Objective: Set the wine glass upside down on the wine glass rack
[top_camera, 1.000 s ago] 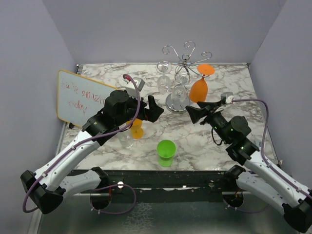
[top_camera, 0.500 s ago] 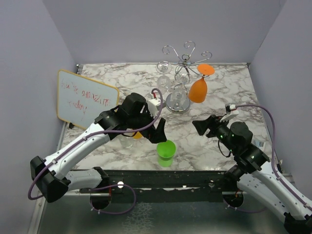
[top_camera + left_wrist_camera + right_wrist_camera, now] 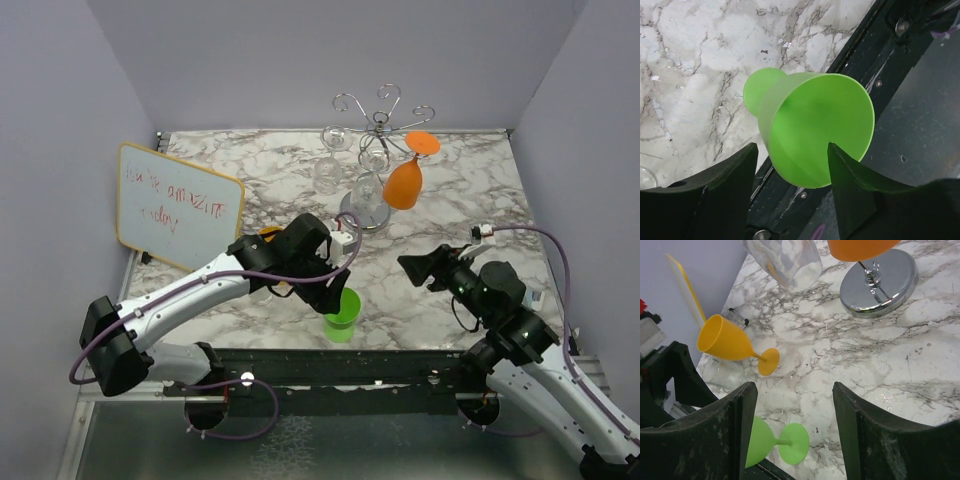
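A green wine glass [image 3: 341, 312] stands upright near the table's front edge. My left gripper [image 3: 337, 287] is open with its jaws on either side of the glass's rim. The left wrist view shows part of the green bowl [image 3: 815, 125] between the two fingers of the left gripper [image 3: 791, 149]. The chrome wine glass rack [image 3: 380, 122] stands at the back on its round base [image 3: 350, 214]. An orange glass [image 3: 404, 183] and clear glasses [image 3: 330, 170] hang on it upside down. My right gripper [image 3: 410, 263] is open and empty, right of the green glass [image 3: 785, 442].
A yellow-orange glass [image 3: 727, 342] and a clear glass [image 3: 722, 374] stand by my left arm. A whiteboard [image 3: 180, 208] leans at the left edge. The rack base [image 3: 895, 280] shows in the right wrist view. The black frame runs just in front of the green glass.
My left arm has swung right and toward the front edge, from beside the yellow-orange glass to the green glass. My right arm has moved toward the front edge and down.
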Motion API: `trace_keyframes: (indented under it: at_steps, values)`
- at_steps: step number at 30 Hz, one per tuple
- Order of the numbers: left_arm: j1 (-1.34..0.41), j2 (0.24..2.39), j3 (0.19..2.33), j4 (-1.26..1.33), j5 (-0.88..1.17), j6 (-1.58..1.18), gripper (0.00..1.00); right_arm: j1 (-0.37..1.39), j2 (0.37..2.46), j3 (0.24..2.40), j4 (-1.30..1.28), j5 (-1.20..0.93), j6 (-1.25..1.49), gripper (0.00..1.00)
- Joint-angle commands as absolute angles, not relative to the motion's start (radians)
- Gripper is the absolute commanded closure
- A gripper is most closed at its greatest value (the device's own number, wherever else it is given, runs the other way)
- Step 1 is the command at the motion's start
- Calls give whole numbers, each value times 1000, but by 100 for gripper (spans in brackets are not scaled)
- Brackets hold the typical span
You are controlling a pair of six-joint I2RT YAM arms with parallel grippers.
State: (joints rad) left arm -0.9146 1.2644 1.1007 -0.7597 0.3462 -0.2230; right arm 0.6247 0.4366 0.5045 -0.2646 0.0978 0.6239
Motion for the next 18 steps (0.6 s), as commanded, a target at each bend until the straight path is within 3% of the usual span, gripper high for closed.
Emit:
trace_keyframes:
  at_steps: [1,7,12,18]
  values:
    - [-954,1304,1072,-763,292,-194,46,627,391,483,-280,81,666,34]
    - [-986,1326,1084,-732,199,-191,69,627,394,497,-300,73,721,34]
    - [-1001,1304,1090,-690,166,-163,100,627,437,547,-410,100,873,34]
    - [-1017,1269,1098,-571,86,-192,100,627,474,594,-611,97,1221,35]
